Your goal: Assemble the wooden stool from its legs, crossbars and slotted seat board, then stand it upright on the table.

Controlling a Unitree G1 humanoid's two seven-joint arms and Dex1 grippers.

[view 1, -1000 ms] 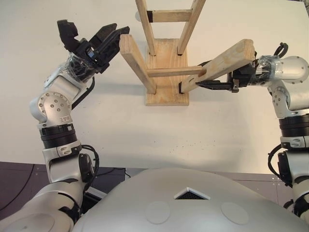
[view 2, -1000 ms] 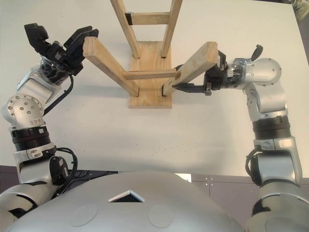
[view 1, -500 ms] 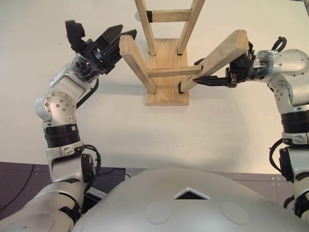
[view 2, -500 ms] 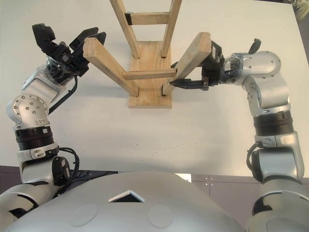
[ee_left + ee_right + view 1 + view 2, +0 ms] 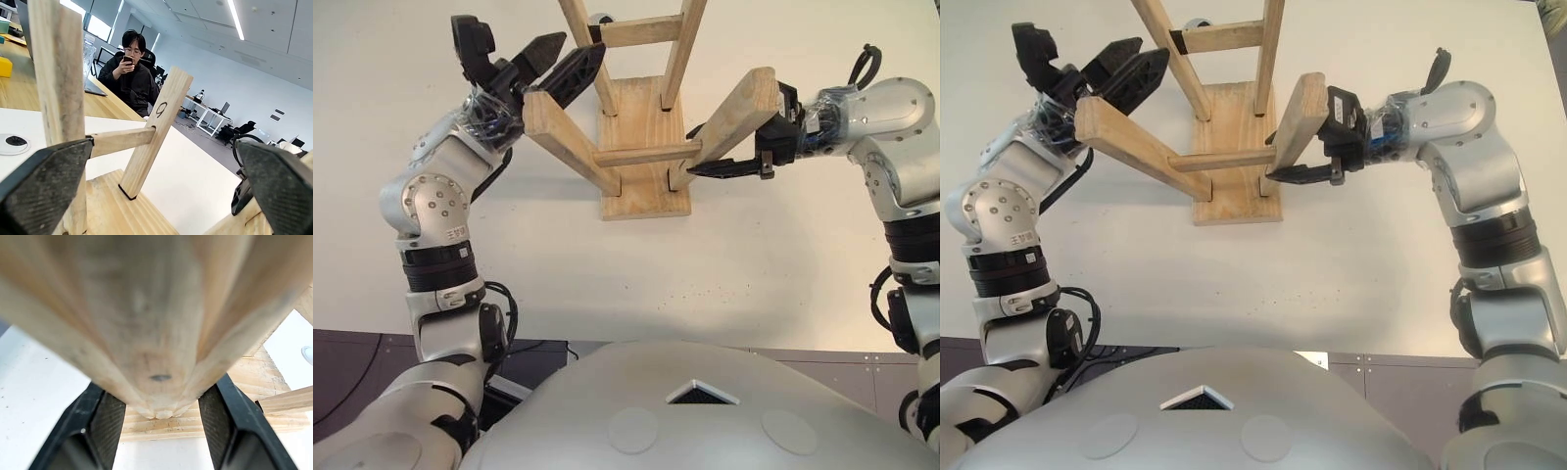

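The stool (image 5: 641, 154) is sitting seat-down near the tabletop's (image 5: 754, 274) far edge, right gripper (image 5: 724, 157) clamping the near right leg (image 5: 739, 108), left gripper (image 5: 524, 59) gaping, apparently just behind the near left leg (image 5: 573, 147), needing closure before flipping upright

Between the left gripper (image 5: 529, 44) and the right gripper (image 5: 724, 137), the stool legs (image 5: 573, 137) and crossbar (image 5: 646, 154) barred the way. Outward of each gripper and beneath it, bare desk (image 5: 754, 255) lay open.

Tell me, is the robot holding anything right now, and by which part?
The right gripper clamps the near right leg on two opposite sides, around its middle, near the crossbar. The left gripper is open, holding nothing.
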